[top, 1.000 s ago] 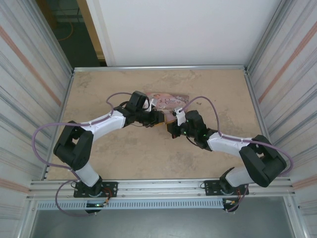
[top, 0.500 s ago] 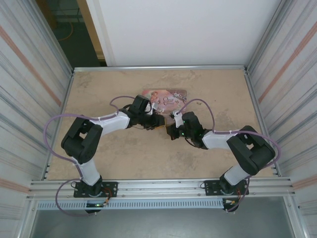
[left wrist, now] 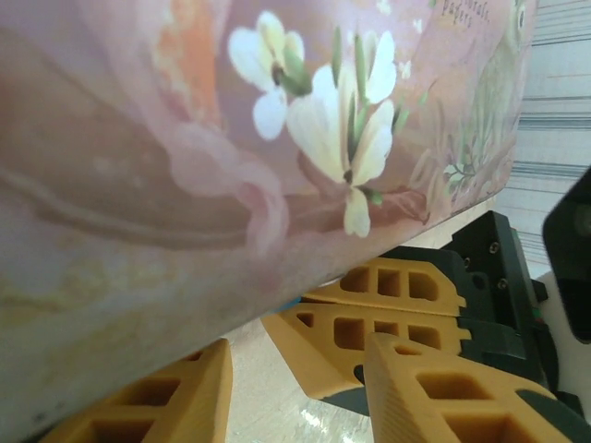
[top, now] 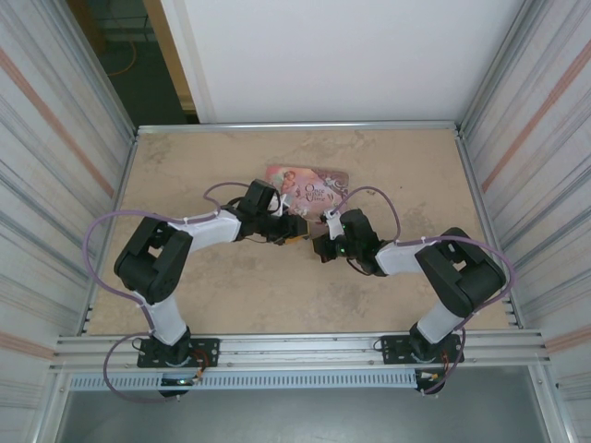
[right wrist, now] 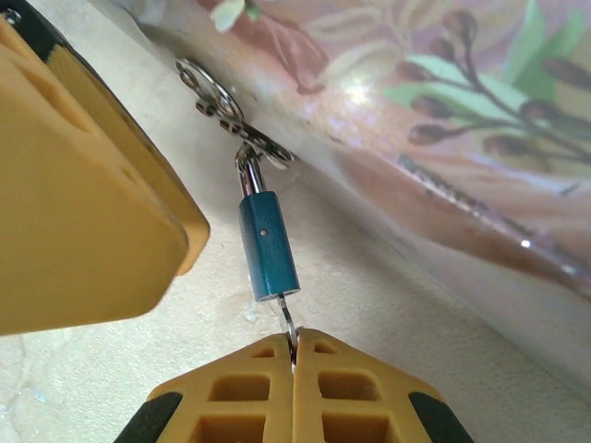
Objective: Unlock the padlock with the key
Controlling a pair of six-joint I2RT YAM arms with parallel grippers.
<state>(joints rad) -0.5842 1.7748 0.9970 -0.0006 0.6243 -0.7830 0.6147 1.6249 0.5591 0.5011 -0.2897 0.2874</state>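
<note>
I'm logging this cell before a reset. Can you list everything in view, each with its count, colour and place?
tin box: one, pink with flower pictures, mid-table toward the far side.
latch: one, silvery, on the tin box's edge.
padlock: one, blue body with silvery shackle, joined to the latch beside the tin box.
key: one, thin metal, in the padlock's end away from the latch.
table: one, beige, framed by metal rails.
cables: two, purple, looped along the arms.
left hand: one, orange fingers, standing apart at the tin box's near edge.
right hand: one, orange fingers, shut on the key.
</note>
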